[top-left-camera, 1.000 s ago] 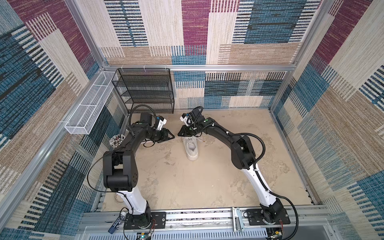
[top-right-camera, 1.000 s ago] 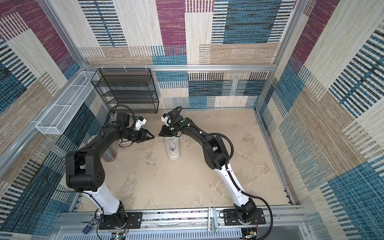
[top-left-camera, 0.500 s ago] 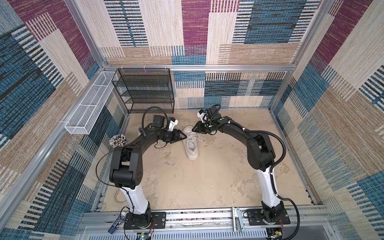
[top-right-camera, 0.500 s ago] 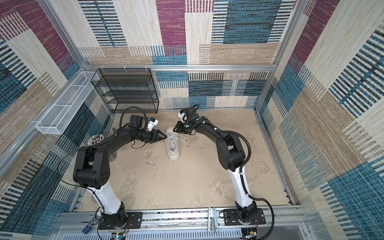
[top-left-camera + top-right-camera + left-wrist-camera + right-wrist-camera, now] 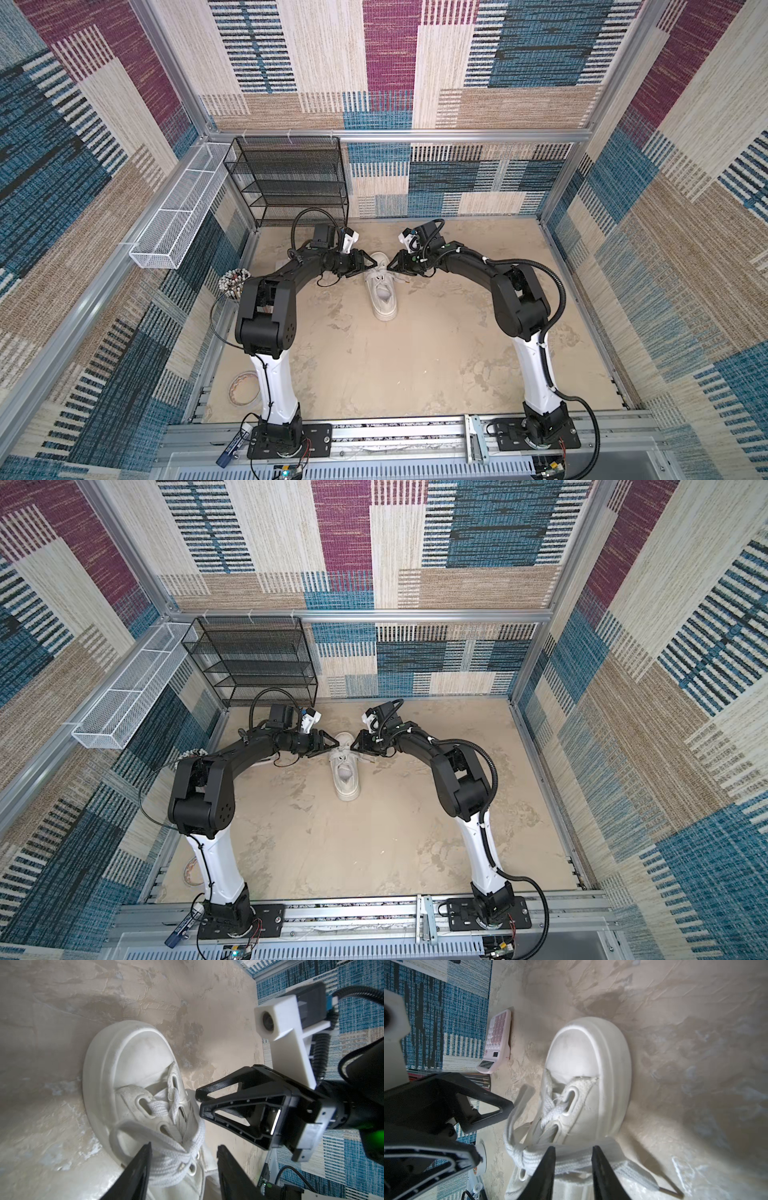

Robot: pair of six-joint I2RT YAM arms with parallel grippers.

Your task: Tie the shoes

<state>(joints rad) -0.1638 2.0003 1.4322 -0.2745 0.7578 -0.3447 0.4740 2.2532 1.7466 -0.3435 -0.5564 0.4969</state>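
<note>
Where both grippers meet, the white sneaker (image 5: pixel 382 293) lies between their fingers: the left gripper (image 5: pixel 184 1147) spreads its fingers around the laces (image 5: pixel 166 1159), the right gripper (image 5: pixel 573 1148) holds its fingers slightly parted across one lace; a cup of pencils (image 5: pixel 232 283) stands off to the left, beside the left arm's elbow.

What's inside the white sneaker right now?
Through the opening of the sneaker, both top views show only pale lining and no object. The toe end is in plain view in front of the laces.
</note>
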